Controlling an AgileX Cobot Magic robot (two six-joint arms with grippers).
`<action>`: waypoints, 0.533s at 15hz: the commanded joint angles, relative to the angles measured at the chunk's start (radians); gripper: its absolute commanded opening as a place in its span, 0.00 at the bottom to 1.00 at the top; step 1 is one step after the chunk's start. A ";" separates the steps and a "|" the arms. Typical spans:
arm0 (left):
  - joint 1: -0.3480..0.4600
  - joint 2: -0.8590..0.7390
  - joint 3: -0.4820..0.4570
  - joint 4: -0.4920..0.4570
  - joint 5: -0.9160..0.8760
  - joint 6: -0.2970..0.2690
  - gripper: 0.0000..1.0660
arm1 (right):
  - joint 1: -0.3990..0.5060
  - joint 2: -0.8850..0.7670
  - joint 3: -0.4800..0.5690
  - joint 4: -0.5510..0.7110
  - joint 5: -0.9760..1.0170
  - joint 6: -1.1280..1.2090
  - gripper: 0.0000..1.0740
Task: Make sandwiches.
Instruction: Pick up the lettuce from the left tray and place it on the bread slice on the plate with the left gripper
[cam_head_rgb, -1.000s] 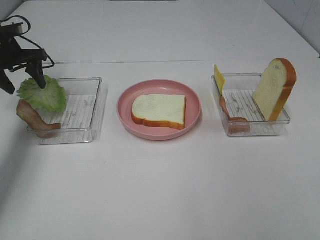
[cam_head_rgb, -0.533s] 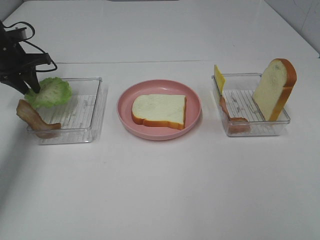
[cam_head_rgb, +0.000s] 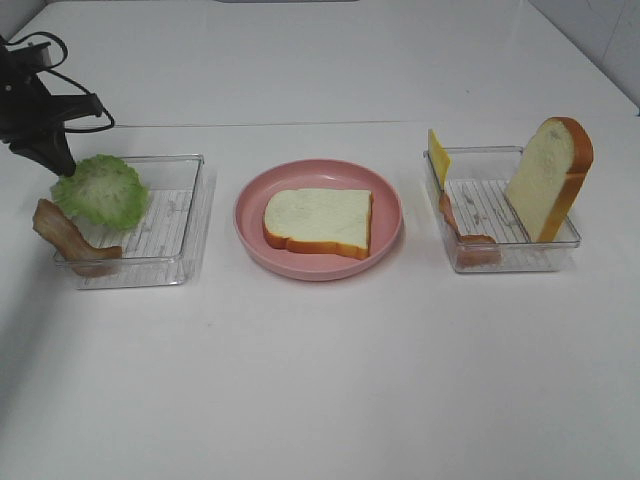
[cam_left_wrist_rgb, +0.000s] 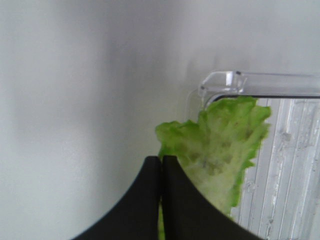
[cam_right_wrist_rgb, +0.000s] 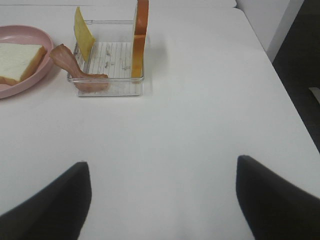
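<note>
The white table (cam_head_rgb: 320, 380) fills the whole scene, and a white wall stands behind it. In the middle of the table we see a flat slice (cam_head_rgb: 318, 220) of bread, which lies alone on the pink plate (cam_head_rgb: 385, 215); nothing is stacked on it.

To the left of the plate stands the left tray (cam_head_rgb: 185, 225), clear plastic. The lettuce (cam_head_rgb: 100, 190) is at its far left corner, partly over the rim. The left gripper (cam_head_rgb: 60, 165) has its two black fingers pressed together, and they pinch the edge of the lettuce; in the left wrist view we see green between them. The left bacon (cam_head_rgb: 60, 235) hangs over the near left rim of this tray, half inside and half outside.

To the right of the plate stands the right tray (cam_head_rgb: 500, 262). The cheese (cam_head_rgb: 438, 155) leans on its left wall, the right bacon (cam_head_rgb: 470, 240) lies along the same wall down to the near corner, and the upright slice (cam_head_rgb: 545, 180) leans on the right wall.

The right gripper (cam_right_wrist_rgb: 161, 162) shows only in its own wrist view. Its fingers stand wide apart above bare table, well apart from the right tray, and they hold nothing.
</note>
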 joint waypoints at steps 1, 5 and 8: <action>-0.005 -0.035 -0.023 -0.027 0.016 0.019 0.00 | -0.007 -0.016 0.001 -0.004 -0.009 0.008 0.70; -0.005 -0.116 -0.029 -0.112 0.020 0.071 0.00 | -0.007 -0.016 0.001 -0.004 -0.009 0.008 0.70; -0.005 -0.173 -0.029 -0.363 0.019 0.151 0.00 | -0.007 -0.016 0.001 -0.004 -0.009 0.008 0.70</action>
